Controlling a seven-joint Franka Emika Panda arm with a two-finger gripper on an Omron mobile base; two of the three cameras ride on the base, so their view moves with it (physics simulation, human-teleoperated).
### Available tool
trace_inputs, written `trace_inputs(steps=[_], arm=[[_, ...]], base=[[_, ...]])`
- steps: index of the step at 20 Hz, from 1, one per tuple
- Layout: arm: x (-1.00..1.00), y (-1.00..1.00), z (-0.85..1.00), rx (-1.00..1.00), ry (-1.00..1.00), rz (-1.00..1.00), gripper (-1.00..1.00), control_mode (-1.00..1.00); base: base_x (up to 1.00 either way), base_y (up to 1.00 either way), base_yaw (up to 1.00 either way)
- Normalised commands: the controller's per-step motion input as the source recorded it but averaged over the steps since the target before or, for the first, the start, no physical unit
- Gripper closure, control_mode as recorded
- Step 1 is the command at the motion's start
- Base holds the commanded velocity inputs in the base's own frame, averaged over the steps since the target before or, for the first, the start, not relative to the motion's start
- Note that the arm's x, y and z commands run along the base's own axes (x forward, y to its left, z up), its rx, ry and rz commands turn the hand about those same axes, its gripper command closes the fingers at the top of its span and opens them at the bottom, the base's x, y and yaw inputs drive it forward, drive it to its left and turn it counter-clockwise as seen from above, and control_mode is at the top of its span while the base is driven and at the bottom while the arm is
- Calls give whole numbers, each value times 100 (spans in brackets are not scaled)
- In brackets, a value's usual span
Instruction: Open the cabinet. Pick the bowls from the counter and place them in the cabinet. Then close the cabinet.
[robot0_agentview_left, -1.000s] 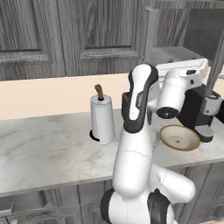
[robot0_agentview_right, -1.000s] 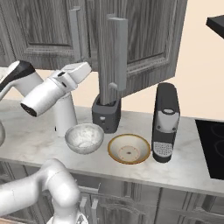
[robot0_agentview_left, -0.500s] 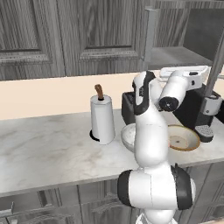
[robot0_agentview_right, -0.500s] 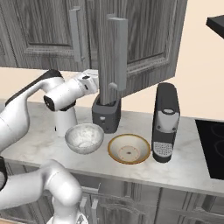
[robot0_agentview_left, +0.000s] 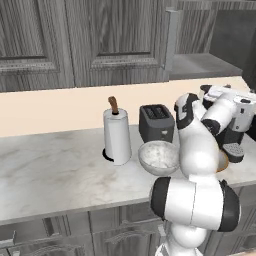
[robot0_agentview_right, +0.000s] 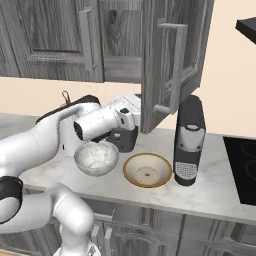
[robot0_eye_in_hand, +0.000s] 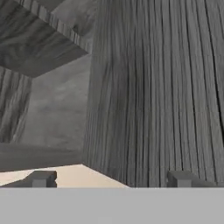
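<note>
Dark grey wood-grain kitchen fronts line a beige wall above a long pale marble-look table (robot0_agentview_left: 55, 165) with a thin square front edge. One cabinet (robot0_agentview_right: 125, 35) overhead has its right-hand door (robot0_agentview_right: 172, 60) swung out, showing a grey shelf (robot0_agentview_left: 197, 64); each door carries a long vertical grey bar handle.

Both bowls sit toward the table's right end, near its front edge. A deep, rounded, speckled grey-white bowl (robot0_agentview_right: 96, 158) looks like stone, probably heavy, hard and smooth, so a pinch over its rim seems best. Just beside it, on its right, lies a shallower, wide tan bowl (robot0_agentview_right: 148, 169) with a brown rim; it likely weighs less, and its rim is the natural hold.

Behind them stand a dark toaster (robot0_agentview_left: 156, 122) and a paper towel roll (robot0_agentview_left: 117, 135); a black coffee machine (robot0_agentview_right: 189, 140) stands to the right of the tan bowl.

The robot's fingers (robot0_eye_in_hand: 109, 179) are spread wide and grasp nothing, raised close to the door's grained inner face.
</note>
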Motion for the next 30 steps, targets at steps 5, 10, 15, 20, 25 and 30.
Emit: trace_inputs(steps=[5,10,15,20,25,30], arm=[[-51,-100,57,30,-13,-13,-100,-100],[-1,-100,100,28,-4,-1,-100,-100],[-41,-47,49,20,-5,0,-100,-100],[-11,13,11,-2,-3,0,-100,-100],[-53,74,98,-15,-4,17,-100,-100],[-68,94,67,-8,20,26,-100,-100]], base=[[0,0,0],[0,0,0],[0,0,0],[0,0,0],[0,0,0],[0,0,0]])
